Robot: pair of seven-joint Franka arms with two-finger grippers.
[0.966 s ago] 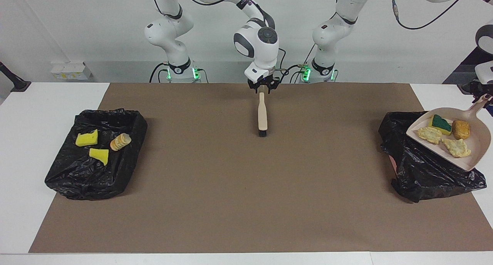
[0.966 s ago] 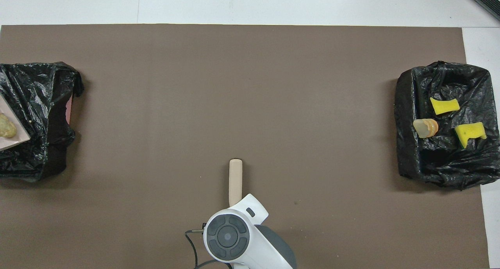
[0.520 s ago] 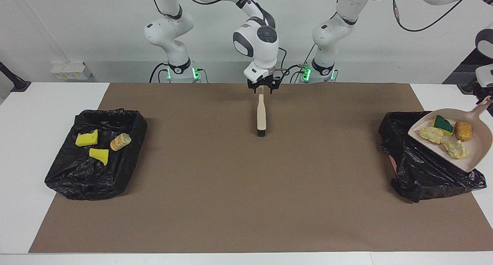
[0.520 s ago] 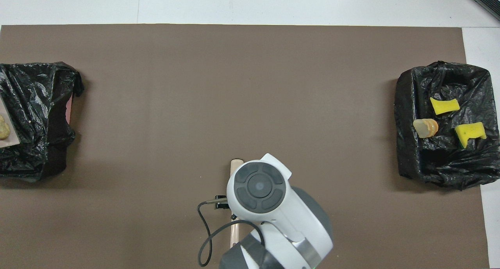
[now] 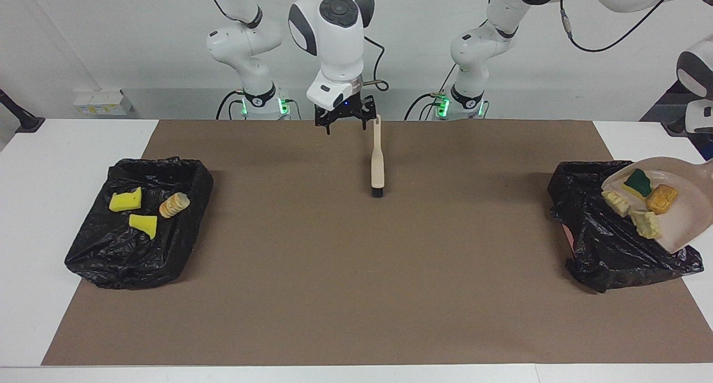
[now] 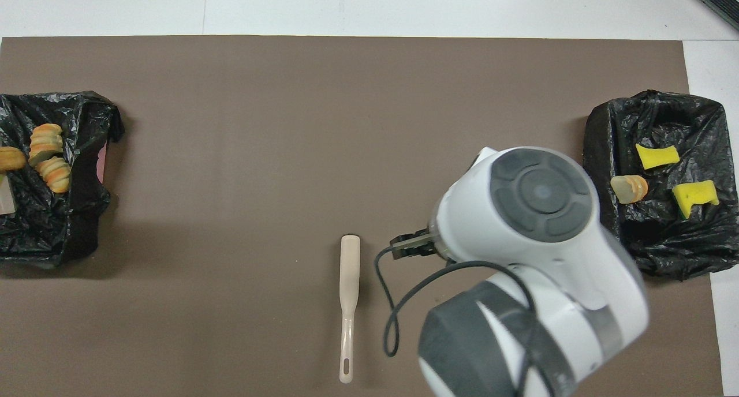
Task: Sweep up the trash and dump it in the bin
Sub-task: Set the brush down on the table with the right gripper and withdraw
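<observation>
While my right gripper [image 5: 345,122] hangs spread and empty beside the brush [image 5: 377,161], I tip the dustpan [image 5: 688,219] steeply over the bin [image 5: 599,255] so the trash [image 5: 646,224] slides in; left gripper unseen.

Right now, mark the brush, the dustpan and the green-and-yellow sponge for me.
brush [image 5: 378,166], facing view, middle of its beige handle.
dustpan [image 5: 686,216], facing view, bare floor of the pan.
green-and-yellow sponge [image 5: 637,182], facing view, its green top.
</observation>
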